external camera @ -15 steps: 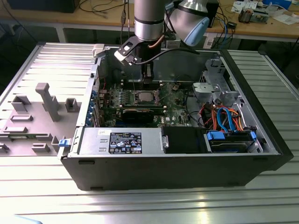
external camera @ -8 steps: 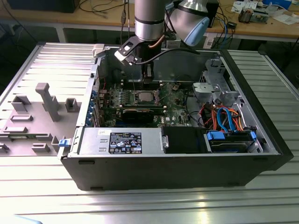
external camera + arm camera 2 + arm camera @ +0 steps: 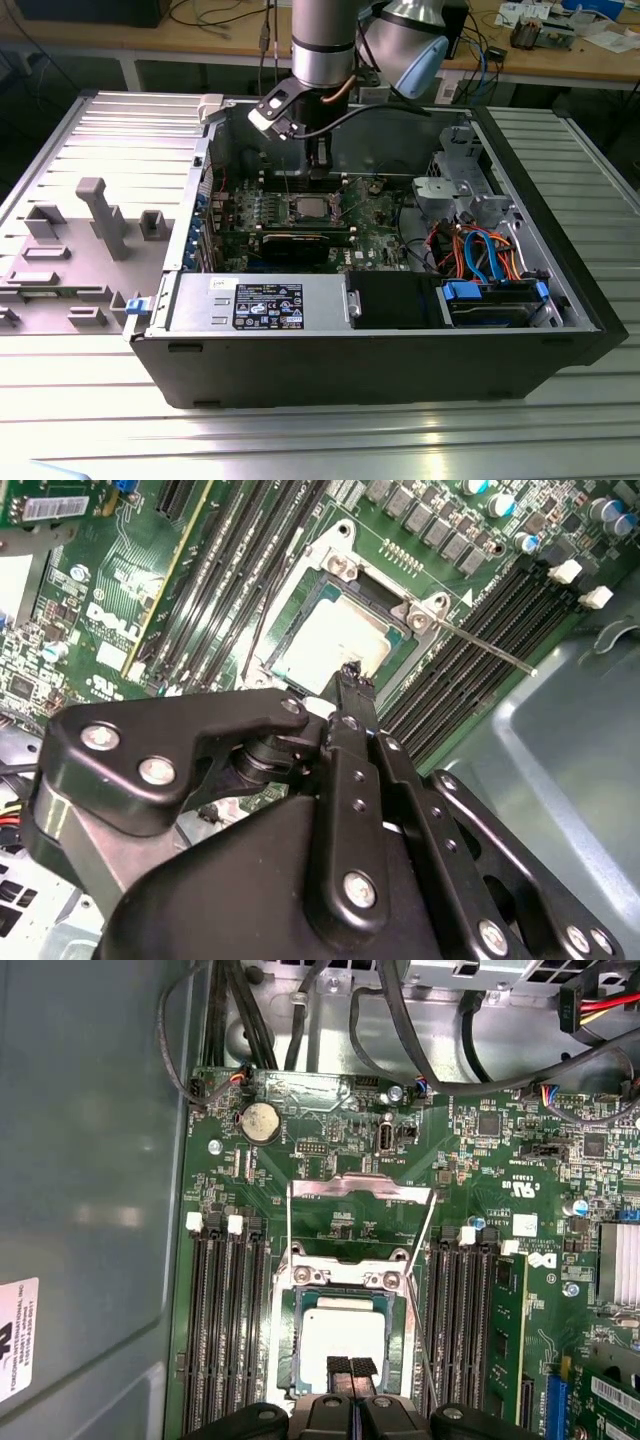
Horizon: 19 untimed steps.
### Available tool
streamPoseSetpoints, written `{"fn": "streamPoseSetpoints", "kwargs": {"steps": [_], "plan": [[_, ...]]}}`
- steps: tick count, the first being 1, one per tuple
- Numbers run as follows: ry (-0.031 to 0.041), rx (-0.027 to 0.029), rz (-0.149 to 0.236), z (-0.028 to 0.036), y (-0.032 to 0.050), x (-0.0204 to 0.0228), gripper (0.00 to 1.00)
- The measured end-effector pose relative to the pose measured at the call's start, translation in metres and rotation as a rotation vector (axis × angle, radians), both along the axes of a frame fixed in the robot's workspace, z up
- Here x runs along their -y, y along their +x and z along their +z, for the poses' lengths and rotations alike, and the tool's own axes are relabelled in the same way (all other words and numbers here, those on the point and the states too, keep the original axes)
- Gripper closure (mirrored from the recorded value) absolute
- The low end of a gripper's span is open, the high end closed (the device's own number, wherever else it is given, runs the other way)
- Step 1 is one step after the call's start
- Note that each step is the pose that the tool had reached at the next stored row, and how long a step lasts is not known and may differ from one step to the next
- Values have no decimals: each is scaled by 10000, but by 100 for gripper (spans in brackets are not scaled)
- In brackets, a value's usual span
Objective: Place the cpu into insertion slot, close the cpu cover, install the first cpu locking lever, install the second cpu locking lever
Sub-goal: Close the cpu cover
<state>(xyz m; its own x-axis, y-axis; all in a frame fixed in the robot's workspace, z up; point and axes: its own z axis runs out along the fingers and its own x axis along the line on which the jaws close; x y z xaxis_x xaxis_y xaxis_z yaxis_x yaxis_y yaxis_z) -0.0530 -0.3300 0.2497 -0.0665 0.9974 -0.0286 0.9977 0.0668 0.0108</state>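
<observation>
Inside the open black computer case (image 3: 400, 370), which stands on the ribbed metal bench (image 3: 300, 440), my grey robot arm (image 3: 322, 45) hangs from above over the green motherboard (image 3: 480, 1180).

**Task part.** The small, flat, square, silver-grey cpu (image 3: 345, 1340) lies in the square, metal-rimmed insertion slot (image 3: 297, 1335), between two banks of long black memory slots (image 3: 225, 1310). In the exterior view I find the cpu (image 3: 308, 208) near the middle of the board, directly below the arm.

**Cover.** The thin, silvery, square-framed cpu cover (image 3: 362, 1187) stands raised on the exterior view's right side of the socket. It does not lie on the chip, and in the first wrist view I see green board through its cut-out middle.

**Lever.** In the second wrist view a thin, bright metal locking lever (image 3: 485, 645) juts from one corner of the socket and passes over the neighbouring memory slots.

**Tool.** The black tool (image 3: 351, 1365) has its two fingertips (image 3: 340, 1368) pressed together with nothing between them. In both wrist views the tips sit over one edge of the cpu (image 3: 325, 640); in the second wrist view the tool (image 3: 352, 675) ends just at that edge. I cannot tell whether the tips touch the metal top.

**Surroundings.** A round silver coin cell (image 3: 259, 1120) sits on the board well apart from the socket.
</observation>
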Motion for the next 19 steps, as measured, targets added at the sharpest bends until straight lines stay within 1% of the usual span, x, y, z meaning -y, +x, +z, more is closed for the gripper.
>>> {"fn": "streamPoseSetpoints", "kwargs": {"steps": [6,7,9,11,12,14,16,19], "plan": [[-1,-7,42,4,14,0,89],[-1,-6,44,13,14,0,89],[-2,-7,44,55,14,0,89],[0,-9,47,60,25,0,89],[-1,-9,45,60,38,0,89],[-1,-9,45,60,98,0,89],[-2,-9,44,60,139,1,89],[0,-9,43,59,152,0,89]]}}
